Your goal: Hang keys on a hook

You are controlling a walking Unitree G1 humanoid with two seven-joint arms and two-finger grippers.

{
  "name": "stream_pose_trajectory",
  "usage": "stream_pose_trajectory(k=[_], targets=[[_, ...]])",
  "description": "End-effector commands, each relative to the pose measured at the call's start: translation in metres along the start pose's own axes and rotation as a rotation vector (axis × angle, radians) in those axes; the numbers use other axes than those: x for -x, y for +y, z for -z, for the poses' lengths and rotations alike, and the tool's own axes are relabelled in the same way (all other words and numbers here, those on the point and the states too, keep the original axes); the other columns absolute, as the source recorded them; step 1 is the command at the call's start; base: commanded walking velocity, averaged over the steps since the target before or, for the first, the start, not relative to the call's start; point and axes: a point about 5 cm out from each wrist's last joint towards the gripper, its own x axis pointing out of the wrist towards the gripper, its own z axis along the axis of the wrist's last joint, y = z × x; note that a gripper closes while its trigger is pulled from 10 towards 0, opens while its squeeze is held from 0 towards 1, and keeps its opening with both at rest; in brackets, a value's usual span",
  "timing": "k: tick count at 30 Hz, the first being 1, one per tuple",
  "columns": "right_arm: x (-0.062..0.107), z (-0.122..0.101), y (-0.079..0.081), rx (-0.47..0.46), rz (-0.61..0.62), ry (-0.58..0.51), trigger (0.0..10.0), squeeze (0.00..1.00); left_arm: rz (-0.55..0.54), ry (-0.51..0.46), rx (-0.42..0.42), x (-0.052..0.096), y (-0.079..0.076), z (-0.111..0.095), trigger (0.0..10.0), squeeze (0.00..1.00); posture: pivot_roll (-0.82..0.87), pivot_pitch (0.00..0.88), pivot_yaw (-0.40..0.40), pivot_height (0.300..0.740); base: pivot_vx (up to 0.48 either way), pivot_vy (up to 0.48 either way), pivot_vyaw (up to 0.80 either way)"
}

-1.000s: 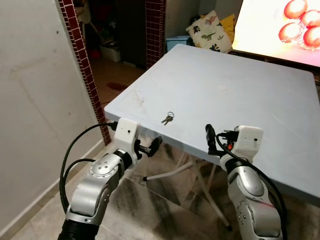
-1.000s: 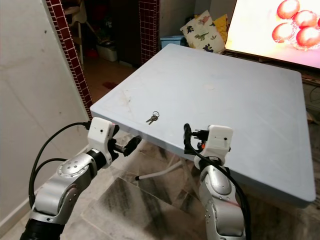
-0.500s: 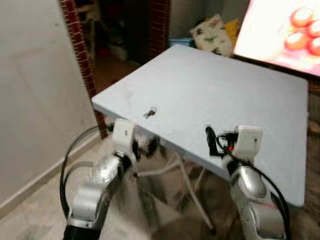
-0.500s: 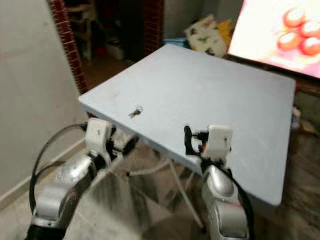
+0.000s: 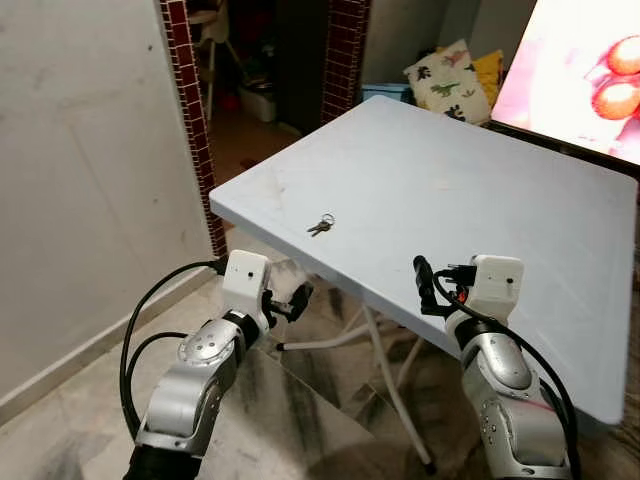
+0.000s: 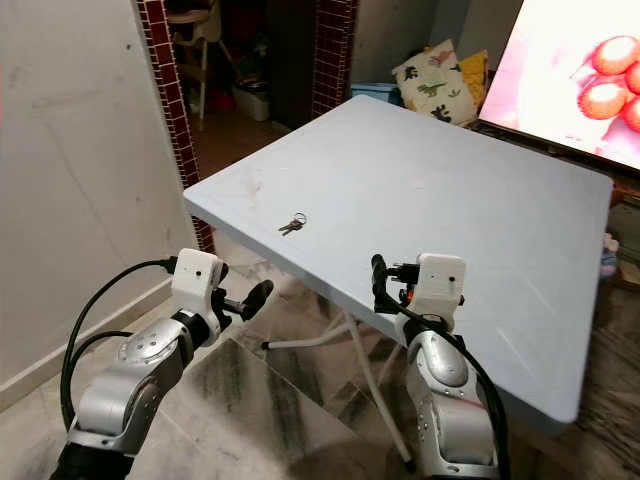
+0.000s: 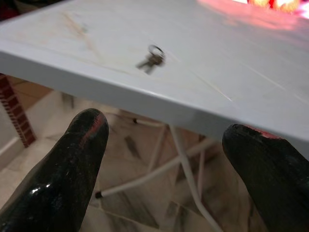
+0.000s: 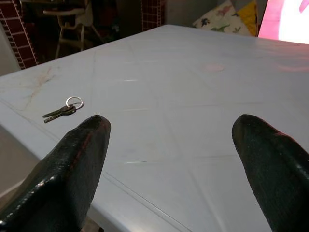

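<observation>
Two small metal keys on a round ring lie flat on our pale blue square plastic worktop, close to its near-left edge and touching nothing else. Our left gripper hangs just in front of that edge, a little higher than the keys, with its jaws spread wide and empty; the worktop's rim stands between it and the keys. Our right gripper sits at the near edge further to the right, a little above the surface, jaws likewise wide apart and holding nothing, the keys off toward its left finger. Beneath the worktop we see white folding metal legs on a marbled tile floor. Beyond the far corner lies a dinosaur-print cushion; a red-tiled pillar and a cream wall stand to our left.
</observation>
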Motion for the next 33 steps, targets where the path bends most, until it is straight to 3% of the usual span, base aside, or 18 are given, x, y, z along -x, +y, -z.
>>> stream_pose_trajectory(k=[1, 10, 18, 22, 33], targets=[[-0.004, 0.001, -0.001, -0.003, -0.005, -0.008, 10.0, 0.00, -0.016, 0.008, -0.011, 0.002, 0.006, 0.001, 10.0, 0.00, 0.22, 0.000, -0.055, 0.740, 0.000, 0.341, 0.00], [-0.005, 0.010, 0.001, -0.007, 0.002, 0.018, 10.0, 0.00, 0.028, 0.056, -0.034, 0.003, 0.005, 0.013, 10.0, 0.00, 0.20, 0.000, -0.065, 0.740, 0.000, 0.101, 0.00], [-0.002, 0.013, -0.003, 0.001, 0.017, 0.029, 10.0, 0.00, 0.030, 0.071, 0.001, 0.000, -0.002, 0.022, 10.0, 0.00, 0.16, 0.000, -0.083, 0.740, 0.000, 0.000, 0.00], [-0.001, 0.013, -0.008, 0.023, 0.021, 0.026, 10.0, 0.00, 0.064, 0.060, 0.039, -0.007, -0.018, 0.026, 10.0, 0.00, 0.14, 0.000, -0.085, 0.740, 0.000, 0.000, 0.00], [0.000, 0.018, -0.008, 0.003, 0.047, 0.033, 10.0, 0.00, 0.021, 0.084, 0.014, -0.007, -0.002, 0.030, 10.0, 0.00, 0.15, 0.000, -0.072, 0.740, 0.000, 0.000, 0.00]])
